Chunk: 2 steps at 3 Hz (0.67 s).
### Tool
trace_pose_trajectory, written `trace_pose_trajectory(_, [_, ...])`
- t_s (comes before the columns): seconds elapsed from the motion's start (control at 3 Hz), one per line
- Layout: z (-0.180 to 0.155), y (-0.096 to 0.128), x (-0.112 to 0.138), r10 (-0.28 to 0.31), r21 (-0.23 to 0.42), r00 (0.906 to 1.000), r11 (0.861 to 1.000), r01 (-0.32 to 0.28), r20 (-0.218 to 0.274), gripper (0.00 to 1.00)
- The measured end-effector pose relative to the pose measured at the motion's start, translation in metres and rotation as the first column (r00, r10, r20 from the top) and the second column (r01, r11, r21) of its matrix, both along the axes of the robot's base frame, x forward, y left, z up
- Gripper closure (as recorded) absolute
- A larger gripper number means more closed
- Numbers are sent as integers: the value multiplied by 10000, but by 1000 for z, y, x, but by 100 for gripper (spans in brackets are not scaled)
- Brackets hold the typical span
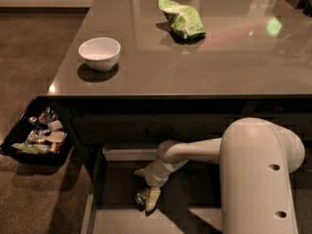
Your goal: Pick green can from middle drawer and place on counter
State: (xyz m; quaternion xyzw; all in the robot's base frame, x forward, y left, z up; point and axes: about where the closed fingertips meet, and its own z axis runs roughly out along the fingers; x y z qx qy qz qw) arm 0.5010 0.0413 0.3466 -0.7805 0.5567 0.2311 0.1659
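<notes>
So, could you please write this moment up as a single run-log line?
stage: pick | pincer: down in middle drawer, at green can | green can: in drawer, not yet on counter

A white bowl [99,52] stands near the left front corner of the surface [195,67]. A light green wrinkled snack bag [182,19] lies well apart from it, toward the back. A black tray [18,126] of small packets [43,137] sits lower at the left, over brown floor [34,43]. The gripper [147,199] hangs low, right of that tray.
</notes>
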Motion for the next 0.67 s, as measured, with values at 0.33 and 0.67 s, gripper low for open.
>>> trace_pose_trajectory(0.33, [0,0,0,0,0,10000,10000,0,0,37])
trace_pose_trajectory(0.67, [4,0,0,0,2,10000,10000,0,1,60])
